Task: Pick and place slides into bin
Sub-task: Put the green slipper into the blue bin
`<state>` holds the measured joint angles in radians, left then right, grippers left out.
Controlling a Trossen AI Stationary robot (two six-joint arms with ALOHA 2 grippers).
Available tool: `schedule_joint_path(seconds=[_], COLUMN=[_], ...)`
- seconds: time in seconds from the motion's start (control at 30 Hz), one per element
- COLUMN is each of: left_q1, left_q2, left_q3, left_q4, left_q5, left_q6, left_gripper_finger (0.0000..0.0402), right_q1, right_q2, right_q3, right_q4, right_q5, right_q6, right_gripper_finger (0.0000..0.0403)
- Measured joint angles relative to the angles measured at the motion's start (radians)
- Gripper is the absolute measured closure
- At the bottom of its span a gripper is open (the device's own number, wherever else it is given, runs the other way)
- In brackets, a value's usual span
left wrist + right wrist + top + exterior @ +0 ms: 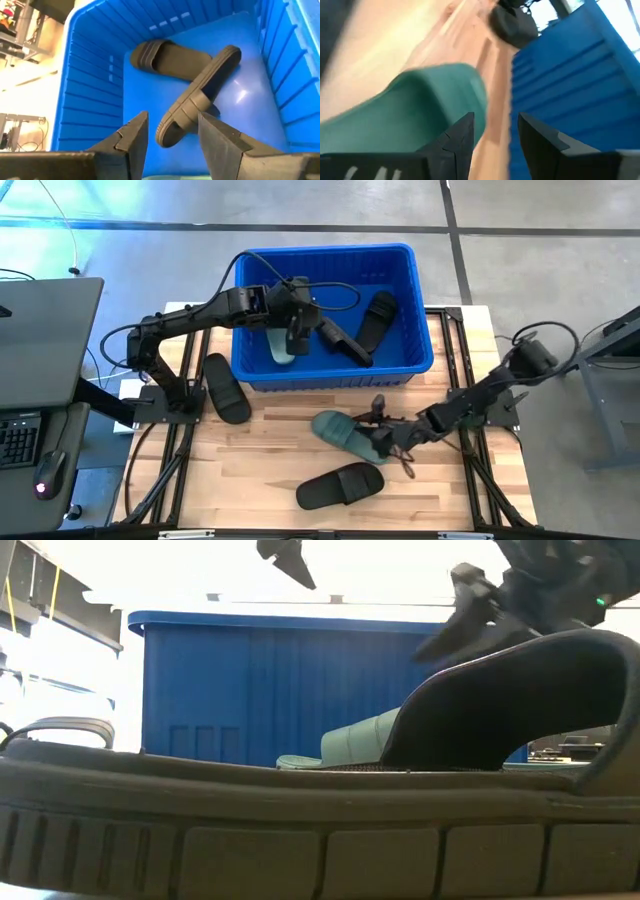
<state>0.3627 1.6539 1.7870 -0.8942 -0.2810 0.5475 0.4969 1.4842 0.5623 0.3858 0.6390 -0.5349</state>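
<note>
Fingers of both grippers stand apart; the left wrist view shows two black slides (pixel 190 85) crossed inside the bin (pixel 90 75).

Worktop (pixel 270 450): light wood planks, black frame | keyboard (pixel 18 438) and mouse (pixel 48 472): left side desk | floor: grey concrete

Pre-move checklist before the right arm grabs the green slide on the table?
1. Right gripper at the green slide on the table: ok.
2. Its fingers parted, slide not yet clamped: ok.
3. Left gripper over the bin, above a second green slide; fingers empty: ok.
4. Left arm out of the drop path: not ok, it hangs over the bin's left half.
5. Free room in the bin beside the two black slides: ok.
6. Two more black slides remain on the table: ok.
</note>
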Motion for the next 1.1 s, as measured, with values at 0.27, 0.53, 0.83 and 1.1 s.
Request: schedule_joint_path(seconds=[0.27, 0.53, 0.83, 1.1], left_q1=[0.002, -0.011, -0.117, -0.290], left_q2=[0.000, 0.000, -0.037, -0.075], left_q3=[0.000, 0.000, 0.000, 0.000], left_q4=[-0.082, -0.155, -0.194, -0.422], left_q5=[0.000, 0.005, 0.037, 0.039], left_q6=[-0.002, -0.059, -0.059, -0.155], left_gripper_finger=[0.0245, 0.0245, 0.0245, 0.0245], right_q1=[0.002, -0.018, -0.099, -0.111], right_q2=[0.146, 0.224, 0.274, 0.267], right_q3=[0.225, 0.362, 0.372, 0.373], right_q4=[-0.361, -0.551, -0.563, -0.565], right_q5=[-0.110, -0.049, -0.102, -0.147], right_q6=[0.050, 0.082, 0.091, 0.205], right_gripper_finger=[0.0263, 0.0263, 0.0267, 0.0341])
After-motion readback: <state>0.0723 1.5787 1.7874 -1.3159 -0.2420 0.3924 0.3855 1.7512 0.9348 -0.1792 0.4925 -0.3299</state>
